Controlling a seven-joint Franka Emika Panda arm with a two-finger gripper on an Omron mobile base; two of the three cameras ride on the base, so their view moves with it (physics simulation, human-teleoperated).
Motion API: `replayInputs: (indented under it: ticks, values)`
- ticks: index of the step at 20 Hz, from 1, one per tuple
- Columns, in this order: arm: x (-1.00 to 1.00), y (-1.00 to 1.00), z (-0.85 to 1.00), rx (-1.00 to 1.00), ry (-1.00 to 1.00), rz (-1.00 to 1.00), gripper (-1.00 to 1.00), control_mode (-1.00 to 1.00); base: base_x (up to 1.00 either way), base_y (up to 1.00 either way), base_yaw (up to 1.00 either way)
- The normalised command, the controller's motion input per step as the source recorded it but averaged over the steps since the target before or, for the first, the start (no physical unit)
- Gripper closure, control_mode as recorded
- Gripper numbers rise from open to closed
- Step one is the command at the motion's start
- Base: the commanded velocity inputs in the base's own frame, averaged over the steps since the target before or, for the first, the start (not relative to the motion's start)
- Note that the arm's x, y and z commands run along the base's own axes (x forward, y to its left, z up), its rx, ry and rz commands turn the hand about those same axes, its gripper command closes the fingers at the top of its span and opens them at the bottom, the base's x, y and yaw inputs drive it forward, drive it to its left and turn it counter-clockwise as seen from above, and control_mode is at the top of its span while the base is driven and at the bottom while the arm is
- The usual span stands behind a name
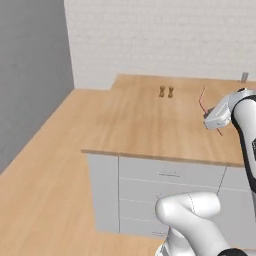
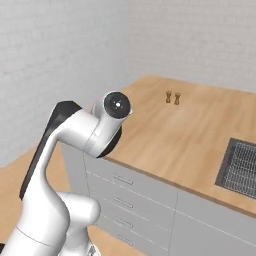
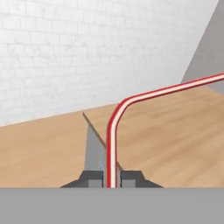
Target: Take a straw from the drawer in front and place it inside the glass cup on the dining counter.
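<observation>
My gripper (image 1: 210,119) hovers over the right part of the dining counter (image 1: 135,125), shut on the straw (image 1: 202,101), a thin red stick that runs up and down past the hand. In the hand view the straw (image 3: 111,140) rises red and white from between the two fingertips (image 3: 90,179) of the gripper (image 3: 111,180), then bends off to the right. The drawer fronts (image 1: 170,175) under the counter's near edge all stand shut. A small grey thing (image 1: 244,76) stands at the far right back; I cannot tell whether it is the glass cup.
Two small brown shakers (image 1: 166,91) (image 2: 173,97) stand side by side toward the back of the wood top (image 2: 190,135). A dark inset wire grate lies at the right. My own arm (image 2: 95,130) blocks the left of the right base view. White brick walls close the back.
</observation>
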Motion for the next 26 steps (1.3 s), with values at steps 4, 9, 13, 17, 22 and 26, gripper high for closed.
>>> replayInputs:
  ticks: [4, 9, 13, 17, 22, 26]
  values:
    - [0.00, 0.00, 0.00, 0.00, 0.00, 0.00, 1.00, 1.00, 0.64, 0.90, 0.00]
    - [0.00, 0.00, 0.00, 0.00, 0.00, 0.00, 1.00, 1.00, 0.67, 1.00, 0.00]
    - [0.00, 0.00, 0.00, 0.00, 0.00, 0.00, 1.00, 1.00, 0.78, 0.97, -0.01]
    - [0.00, 0.00, 0.00, 0.00, 0.00, 0.00, 1.00, 1.00, 1.00, 0.83, -0.07]
    - [0.00, 0.00, 0.00, 0.00, 0.00, 0.00, 1.00, 1.00, 1.00, 0.84, -0.08]
    - [0.00, 0.00, 0.00, 0.00, 0.00, 0.00, 1.00, 1.00, 1.00, 0.60, -0.16]
